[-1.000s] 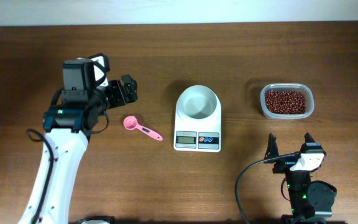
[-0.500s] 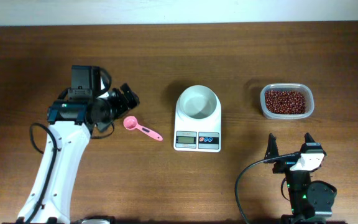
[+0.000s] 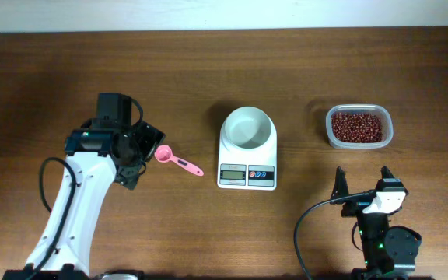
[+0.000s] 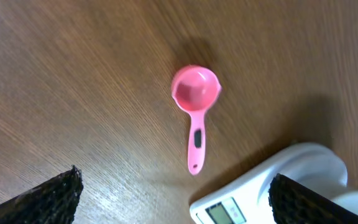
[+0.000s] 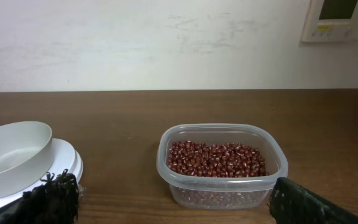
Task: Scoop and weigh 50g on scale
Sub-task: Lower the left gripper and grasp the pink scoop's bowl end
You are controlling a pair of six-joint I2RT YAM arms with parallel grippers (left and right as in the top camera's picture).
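The right wrist and overhead views showed the wall (image 5: 166, 37) behind the clear tub (image 5: 222, 186) of beans (image 5: 216, 158). The left wrist view showed the pink spoon (image 4: 195, 106) near the scale (image 4: 272, 193). Left gripper (image 3: 142, 155) and right gripper (image 3: 362, 183): jaws stood apart, empty.

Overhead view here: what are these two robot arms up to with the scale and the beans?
They're set to weigh out beans, but no scooping has begun. The left hand hovers open by the pink spoon, which lies on the table left of the scale. The right hand sits open and empty, facing the clear tub. All the beans are in that tub, and the scale's bowl is empty.
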